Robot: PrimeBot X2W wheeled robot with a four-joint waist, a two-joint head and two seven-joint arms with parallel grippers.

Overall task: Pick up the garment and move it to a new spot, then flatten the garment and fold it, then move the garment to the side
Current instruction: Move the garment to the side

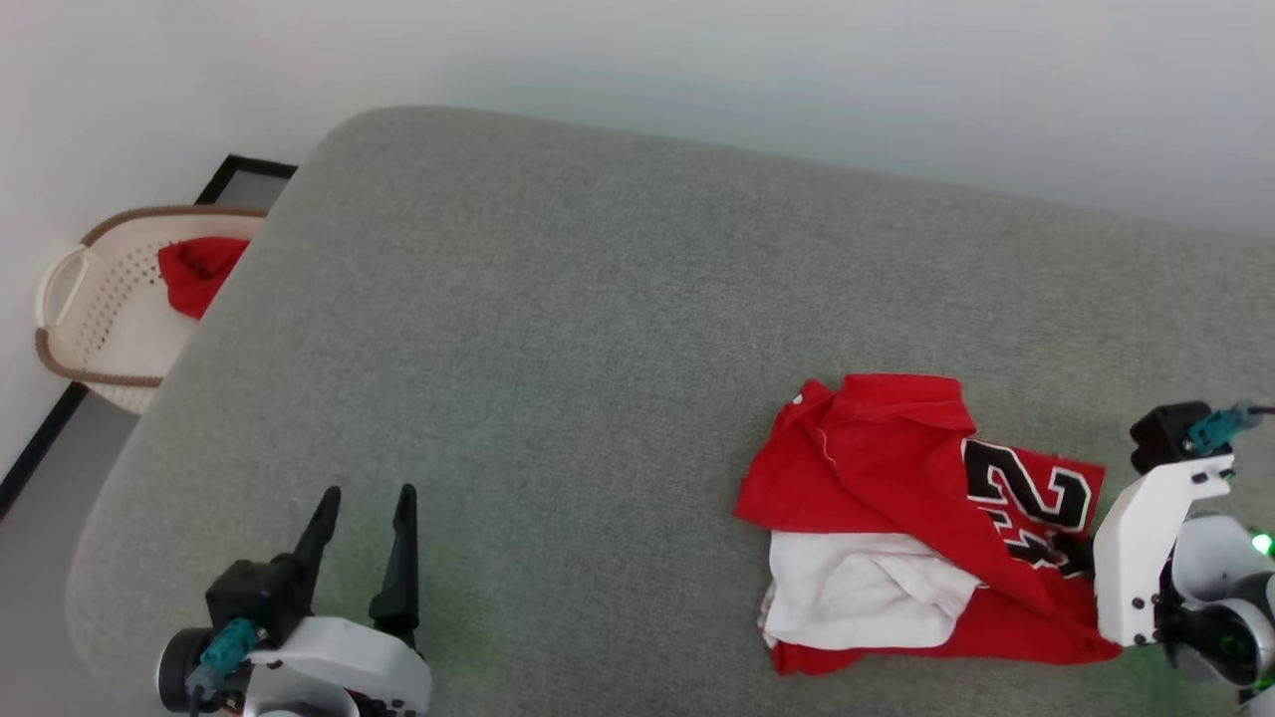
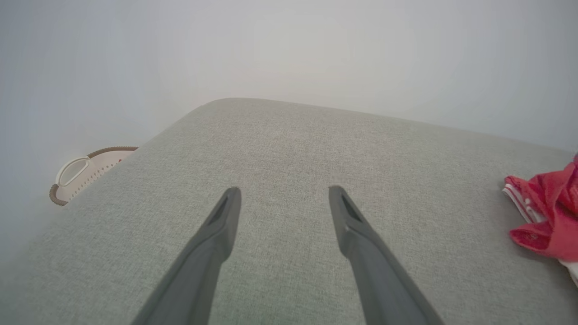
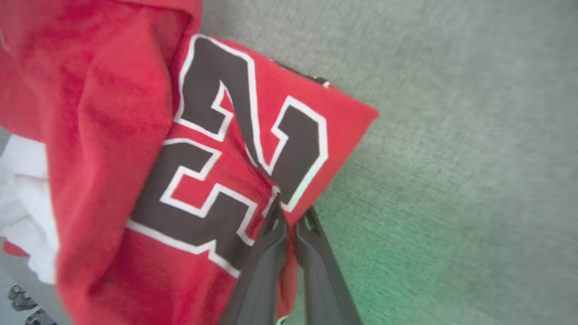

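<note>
While the garment (image 1: 896,478) lies crumpled on the right-hand part of the grey cushion (image 1: 548,329), close to its near edge, the red body is bunched over itself. A white sleeve peeks out on the near side, and the black, white-outlined numerals face up on the right-hand flap. And there's the right gripper (image 3: 291,215), its two dark fingers pinched close together on the red fabric just beside the numerals, near the corner of that flap: a firm nip on the cloth. Over on the other side, the left gripper (image 1: 367,490) hangs well apart from the garment, fingers spread wide with nothing between them, pointing out across bare grey upholstery. Further out, past the cushion's left edge, a pale perforated basket (image 1: 110,319) with a brown rim sits low beside the white wall, and a plain red cloth (image 1: 194,271) lies bundled inside it, partly hidden by the cushion's edge.
</note>
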